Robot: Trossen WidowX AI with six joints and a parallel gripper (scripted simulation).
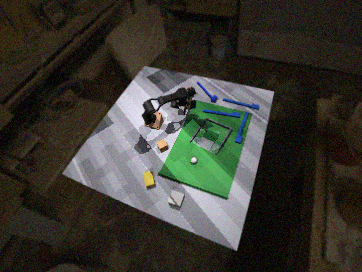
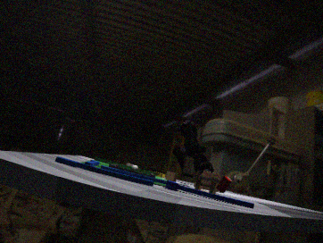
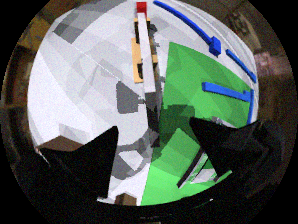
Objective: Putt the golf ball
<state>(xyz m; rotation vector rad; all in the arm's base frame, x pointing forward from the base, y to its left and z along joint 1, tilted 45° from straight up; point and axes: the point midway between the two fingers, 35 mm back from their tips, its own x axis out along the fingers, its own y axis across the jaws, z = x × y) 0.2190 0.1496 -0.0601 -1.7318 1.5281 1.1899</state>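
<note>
The putter [image 3: 145, 52] lies across a wooden rack [image 3: 136, 65] [image 2: 207, 180] in the wrist view, with its red head [image 3: 141, 7] [image 2: 225, 183] at the far end and a dark grip end towards me. My gripper [image 3: 155, 125] [image 1: 183, 106] is open and empty, above the dark end of the putter, which shows between the fingertips. The white golf ball [image 1: 194, 160] [image 2: 132, 166] rests on the green mat [image 1: 220, 182] [image 3: 185, 65]. The raised green with its dark frame [image 1: 225, 142] stands mid-mat; a finger partly hides it in the wrist view.
Several blue bars [image 1: 241, 103] [image 1: 221, 113] [image 1: 242, 127] [image 3: 185, 19] lie on and beside the mat's far part. An orange block [image 1: 162, 145], a yellow block [image 1: 149, 179] and a pale block [image 1: 176, 198] lie left of and before the mat. A brown block [image 1: 157, 120] is by the arm base.
</note>
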